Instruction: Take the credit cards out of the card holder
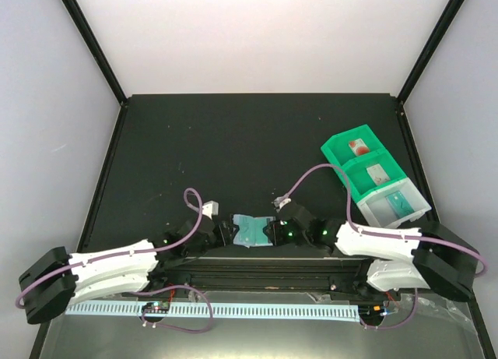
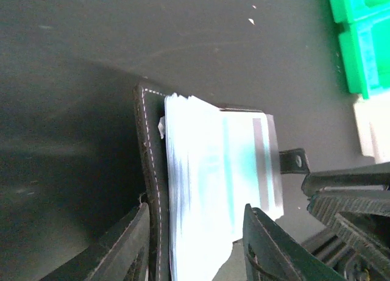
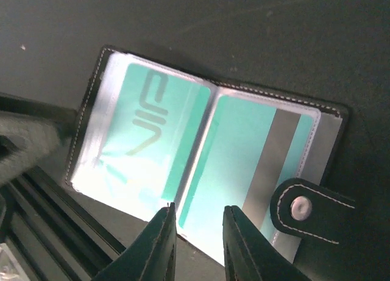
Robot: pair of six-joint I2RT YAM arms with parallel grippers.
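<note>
Where the two arms meet at the near middle of the black table (image 1: 233, 141), the card holder (image 3: 334, 121) is found lying open, clear sleeves facing up. Teal credit cards (image 3: 152, 125) are housed in the sleeves: one marked VIP on one leaf, one with a grey stripe on the other. The snap tab (image 3: 298, 208) is folded out past the striped leaf, unfastened. The right gripper (image 3: 200, 215) is held over the holder's near edge, by the centre fold; its fingers are parted by a narrow gap and nothing is pinched between them. The left gripper (image 2: 196, 211) is set at the opposite side, fingers spread wide, with the stitched black cover and the stack of sleeves lying between them; a sliver of table is visible beside one finger, so no clamp is noted. Well apart, at the right of the table, a green compartment tray (image 1: 334, 150) is placed at a slant, and loose cards (image 1: 378, 172) are seen in its bins.
</note>
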